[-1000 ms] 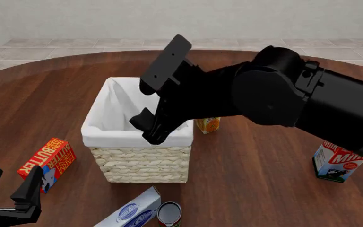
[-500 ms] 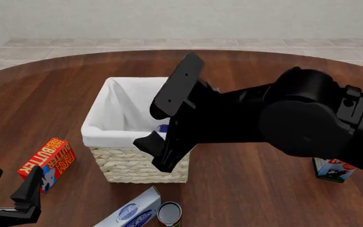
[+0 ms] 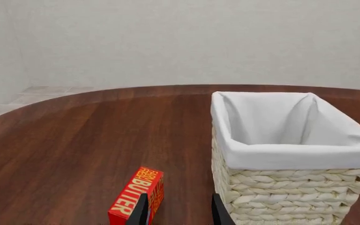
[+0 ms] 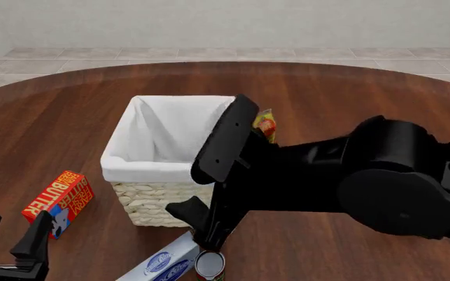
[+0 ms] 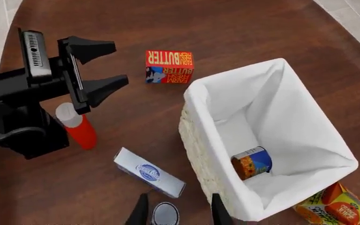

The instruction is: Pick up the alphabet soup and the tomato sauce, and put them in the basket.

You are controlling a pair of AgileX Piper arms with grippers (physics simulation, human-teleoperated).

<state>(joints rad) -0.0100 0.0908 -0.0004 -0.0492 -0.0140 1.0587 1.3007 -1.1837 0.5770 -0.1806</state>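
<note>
The basket (image 4: 150, 167) stands mid-table, and the right wrist view shows the alphabet soup (image 5: 252, 162) lying inside the basket (image 5: 198, 101) on its white liner. The tomato sauce (image 4: 209, 265) stands upright near the table's front edge, next to a blue-and-white box. My right gripper (image 4: 199, 229) hangs open just above and behind that can. In the right wrist view the can's pale top (image 5: 165, 213) shows between the fingertips (image 5: 141, 212). My left gripper (image 4: 10, 241) is open and empty at the front left, close to the butter box.
A red butter box (image 4: 57, 202) lies left of the basket. The blue-and-white box (image 4: 166, 263) lies beside the tomato sauce. A red bottle (image 5: 77, 125) stands by the left arm. An orange juice carton (image 4: 266, 124) sits behind the basket's right side.
My right arm has swung back from over the basket toward the front edge and come down over the tomato sauce. The left gripper has sunk slightly.
</note>
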